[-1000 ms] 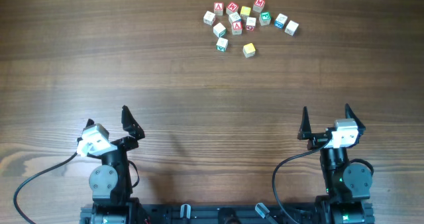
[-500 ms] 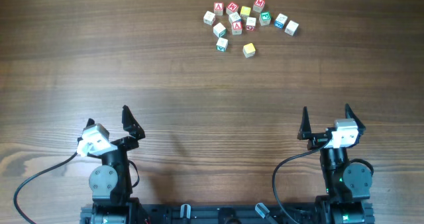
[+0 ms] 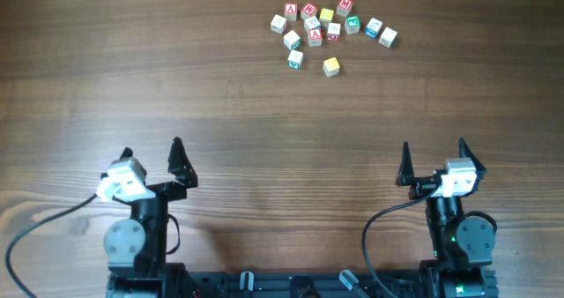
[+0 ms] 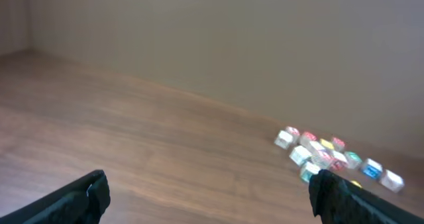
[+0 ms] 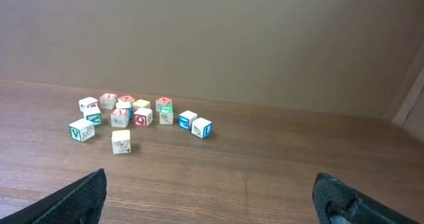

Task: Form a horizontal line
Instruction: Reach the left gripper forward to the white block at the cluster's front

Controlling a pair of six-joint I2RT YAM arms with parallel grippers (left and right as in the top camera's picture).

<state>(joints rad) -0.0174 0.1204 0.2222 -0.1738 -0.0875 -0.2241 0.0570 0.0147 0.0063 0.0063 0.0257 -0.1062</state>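
No straight row of touching cubes shows; the cubes lie only as a loose cluster at the far middle-right of the table. In it are a yellow cube at the near edge, another yellow cube, and a white cube with a green mark. The cluster also shows in the right wrist view and, blurred, in the left wrist view. My left gripper is open and empty at the near left. My right gripper is open and empty at the near right. Both are far from the cubes.
The wooden table is bare between the grippers and the cluster. A plain wall rises behind the far edge in both wrist views. Cables run from each arm base at the near edge.
My left gripper has swung slightly to the right and forward, and its view is blurred by the motion. The right arm and the cubes have not moved.
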